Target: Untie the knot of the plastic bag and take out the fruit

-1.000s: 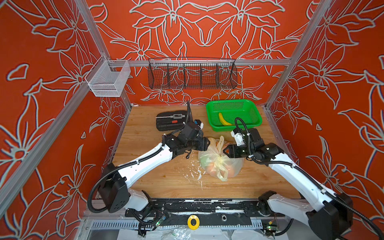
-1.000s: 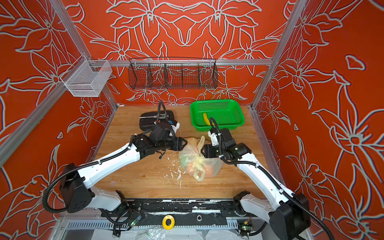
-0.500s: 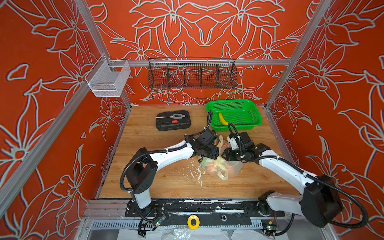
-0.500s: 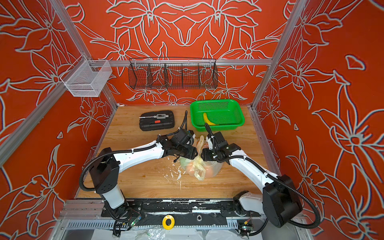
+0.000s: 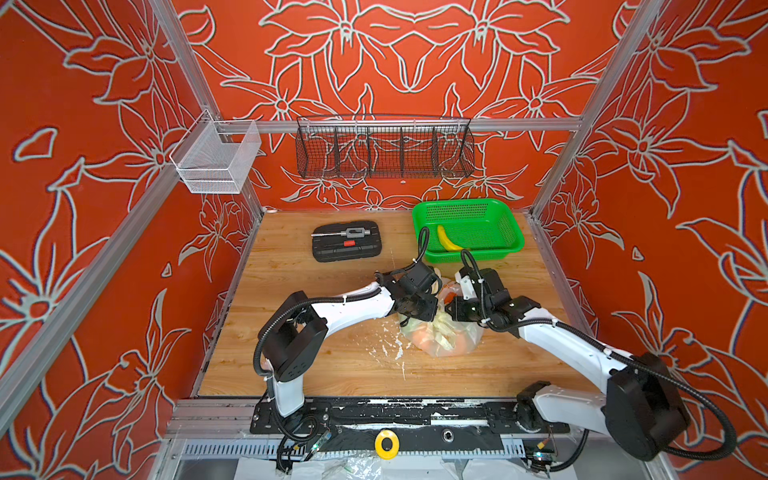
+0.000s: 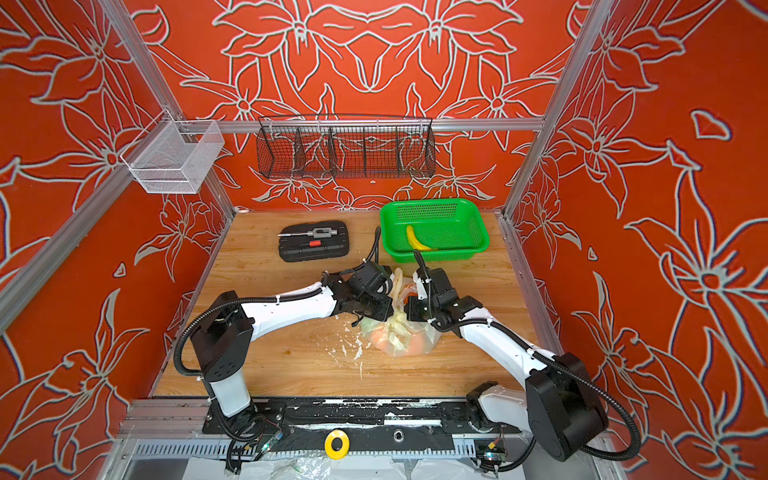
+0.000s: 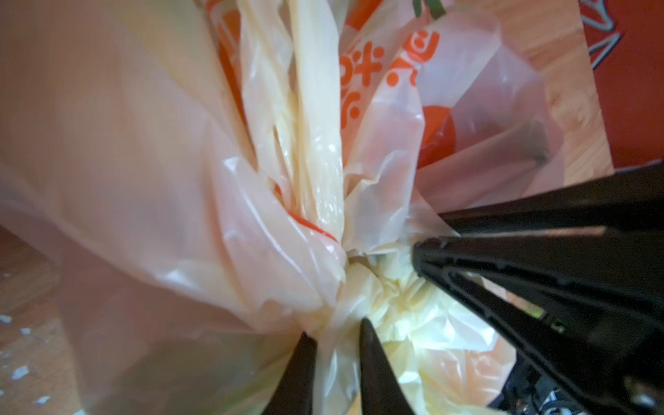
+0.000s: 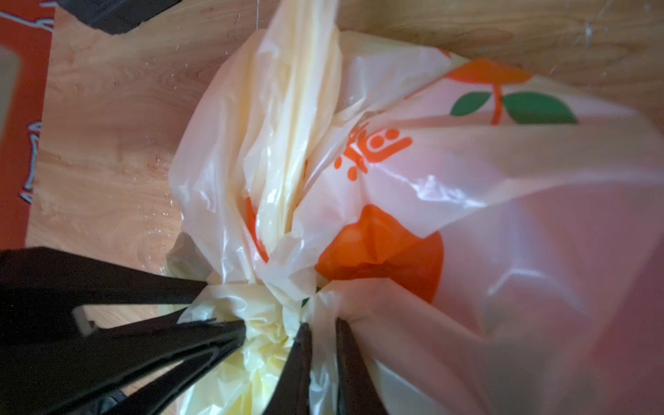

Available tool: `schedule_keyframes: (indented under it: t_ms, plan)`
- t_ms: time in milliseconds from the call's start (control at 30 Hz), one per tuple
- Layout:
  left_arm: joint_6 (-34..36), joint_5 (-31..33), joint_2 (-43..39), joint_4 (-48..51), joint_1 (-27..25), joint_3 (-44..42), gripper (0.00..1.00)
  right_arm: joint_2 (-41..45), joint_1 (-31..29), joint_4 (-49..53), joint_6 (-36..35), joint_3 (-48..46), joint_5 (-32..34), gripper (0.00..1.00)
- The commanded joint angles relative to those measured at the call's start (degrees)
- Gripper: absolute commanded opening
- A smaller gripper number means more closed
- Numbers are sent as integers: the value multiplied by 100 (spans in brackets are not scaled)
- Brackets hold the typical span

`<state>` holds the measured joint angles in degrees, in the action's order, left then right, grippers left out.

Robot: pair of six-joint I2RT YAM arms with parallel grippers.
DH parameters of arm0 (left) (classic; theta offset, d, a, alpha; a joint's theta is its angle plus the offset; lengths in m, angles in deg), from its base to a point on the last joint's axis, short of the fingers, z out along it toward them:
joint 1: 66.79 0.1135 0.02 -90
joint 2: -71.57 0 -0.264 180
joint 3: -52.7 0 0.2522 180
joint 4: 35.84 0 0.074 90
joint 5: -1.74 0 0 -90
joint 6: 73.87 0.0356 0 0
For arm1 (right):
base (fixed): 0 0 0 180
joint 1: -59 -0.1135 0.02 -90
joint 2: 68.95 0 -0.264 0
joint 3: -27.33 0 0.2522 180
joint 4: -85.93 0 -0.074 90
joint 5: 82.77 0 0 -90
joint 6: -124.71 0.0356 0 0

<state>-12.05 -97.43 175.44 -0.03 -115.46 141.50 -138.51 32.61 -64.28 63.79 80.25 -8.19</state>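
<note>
table (image 5: 316,365): wood, white flecks (image 5: 390,351) nr centre.
plastic bag (image 5: 457,345): on table, betw both arms, near green basket (image 5: 469,254).
left gripper (image 7: 336,345): we find it clamped on bag film at knot (image 7: 381,287).
right gripper (image 8: 323,345): clamped likewise, opp. side.
fruit (image 5: 422,338): orange pcs inside bag.

Reaches in w/ left arm (image 5: 353,307) from base at 7 o'clock toward 2 o'clock; w/ right arm (image 5: 561,345) from 5 o'clock toward 10 o'clock. Tilts both wrists down, tips nearly meeting. Pinches w/ left gripper (image 7: 336,332), jaws nearly together on a fold of plastic bag (image 7: 143,179); same w/ right gripper (image 8: 321,325), at 3 o'clock of the left in both top views.
</note>
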Motion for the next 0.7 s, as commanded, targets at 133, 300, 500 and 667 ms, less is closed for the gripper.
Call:
schedule_keyframes:
  t_ms: [133,300,500,667]
  plan:
    - [169,180,-123,127,-32,116,0,313,-30,-4,273,-241,442,0]
    - [292,512,-412,199,-21,55,0,758,-7,80,324,-272,888,0]
    - [423,829,-750,407,164,-81,0,1363,222,298,410,-428,1308,0]
    - [369,736,-1071,290,459,-404,0,1820,582,398,503,-650,1262,0]
